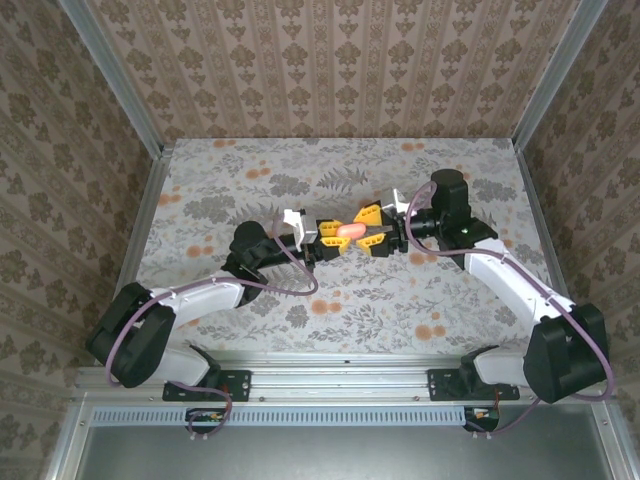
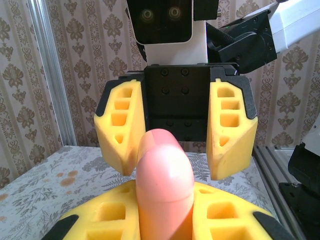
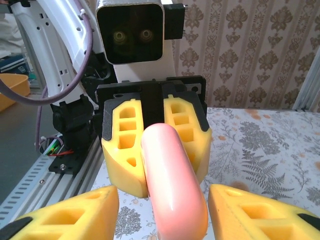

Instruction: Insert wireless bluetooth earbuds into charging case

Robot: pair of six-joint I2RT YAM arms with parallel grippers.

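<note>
A coral-pink, pebble-shaped charging case (image 1: 350,229) hangs above the middle of the table, lid closed. My left gripper (image 1: 324,241) is shut on its left end. In the left wrist view the case (image 2: 165,180) stands clamped between my yellow fingers (image 2: 100,220). My right gripper (image 1: 374,232) faces it from the right, open, its jaws on either side of the case's free end. In the right wrist view the case (image 3: 172,185) runs between my yellow fingertips (image 3: 70,215) with a gap on each side. The earbuds are out of view.
The table (image 1: 250,180) has a floral cloth and is walled with patterned paper on three sides. A metal rail (image 1: 340,375) runs along the near edge, where both arm bases are bolted.
</note>
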